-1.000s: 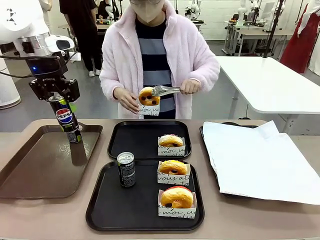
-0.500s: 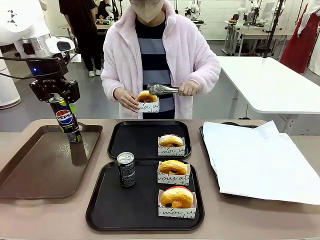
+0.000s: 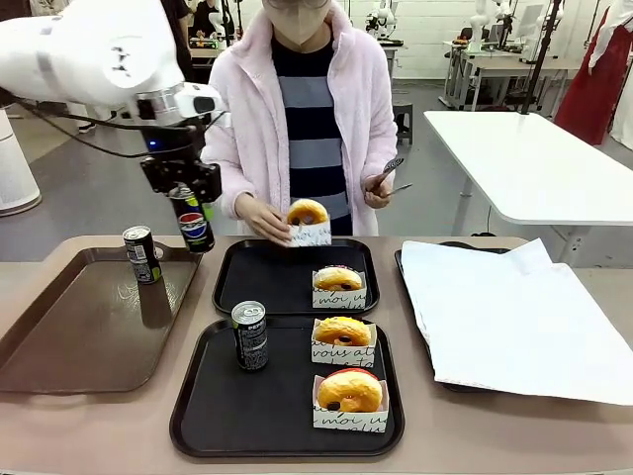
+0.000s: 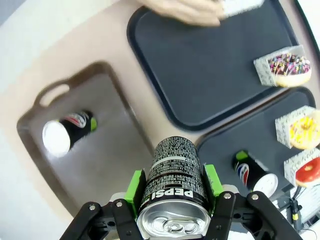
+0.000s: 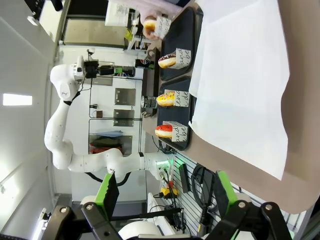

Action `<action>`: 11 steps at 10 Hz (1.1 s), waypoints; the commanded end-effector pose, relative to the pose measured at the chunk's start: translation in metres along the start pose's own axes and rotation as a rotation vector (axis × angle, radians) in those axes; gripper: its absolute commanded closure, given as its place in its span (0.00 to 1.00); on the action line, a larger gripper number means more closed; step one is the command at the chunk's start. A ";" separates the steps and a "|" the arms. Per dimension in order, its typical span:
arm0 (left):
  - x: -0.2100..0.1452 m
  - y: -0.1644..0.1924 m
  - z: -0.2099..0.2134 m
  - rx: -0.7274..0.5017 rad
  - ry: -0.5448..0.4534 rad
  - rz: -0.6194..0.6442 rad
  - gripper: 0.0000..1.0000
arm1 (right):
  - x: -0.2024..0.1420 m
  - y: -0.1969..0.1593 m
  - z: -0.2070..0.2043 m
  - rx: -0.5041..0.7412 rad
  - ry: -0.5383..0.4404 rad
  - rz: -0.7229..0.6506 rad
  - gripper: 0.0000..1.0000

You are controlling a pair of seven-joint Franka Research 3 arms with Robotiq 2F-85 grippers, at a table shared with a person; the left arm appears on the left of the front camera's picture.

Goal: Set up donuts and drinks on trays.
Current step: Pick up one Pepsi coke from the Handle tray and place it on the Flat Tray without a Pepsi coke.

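Front view: a Pepsi can (image 3: 193, 226) is pinched aloft by the left gripper (image 3: 185, 194); the near black tray (image 3: 198, 416) carries one can (image 3: 249, 335) and two donuts (image 3: 343, 336).
Left wrist view: another can (image 4: 67, 131) is seen in the brown tray (image 4: 107, 172).
Right wrist view: the right gripper (image 5: 162, 192) is spread, empty.

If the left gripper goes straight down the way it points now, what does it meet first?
Hedged, since depth is unclear: the left gripper, shut on a Pepsi can, points down near the strip of table between the brown tray and the far black tray. The can's base would land first, likely there.
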State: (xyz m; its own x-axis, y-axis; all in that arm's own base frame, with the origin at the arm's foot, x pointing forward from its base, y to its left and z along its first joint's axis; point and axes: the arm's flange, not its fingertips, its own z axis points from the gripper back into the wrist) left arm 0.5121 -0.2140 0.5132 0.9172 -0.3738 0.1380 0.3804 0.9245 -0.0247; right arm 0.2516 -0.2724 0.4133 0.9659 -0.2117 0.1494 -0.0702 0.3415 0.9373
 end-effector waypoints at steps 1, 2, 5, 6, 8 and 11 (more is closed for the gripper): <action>0.037 -0.008 -0.006 0.011 -0.010 0.000 0.41 | 0.000 0.000 0.001 0.015 -0.006 0.013 0.00; 0.050 -0.013 -0.016 0.012 -0.012 -0.021 0.41 | 0.000 0.000 0.001 0.015 -0.006 0.013 0.00; 0.025 -0.008 -0.020 -0.011 0.094 -0.058 0.41 | 0.000 0.000 0.001 0.015 -0.006 0.013 0.00; -0.020 -0.010 -0.013 -0.026 0.156 -0.103 0.41 | 0.000 0.000 0.001 0.015 -0.006 0.013 0.00; -0.071 -0.014 -0.004 -0.035 0.186 -0.193 0.41 | 0.000 0.000 0.001 0.015 -0.006 0.013 0.00; -0.056 -0.020 -0.009 -0.005 0.160 -0.175 0.41 | 0.000 0.000 0.001 0.015 -0.006 0.013 0.00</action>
State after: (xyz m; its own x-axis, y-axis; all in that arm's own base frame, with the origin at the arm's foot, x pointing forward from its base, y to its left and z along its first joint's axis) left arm 0.4397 -0.2080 0.5003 0.8448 -0.5329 -0.0476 0.5320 0.8462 -0.0305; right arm 0.2517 -0.2723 0.4132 0.9660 -0.2113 0.1490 -0.0699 0.3413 0.9373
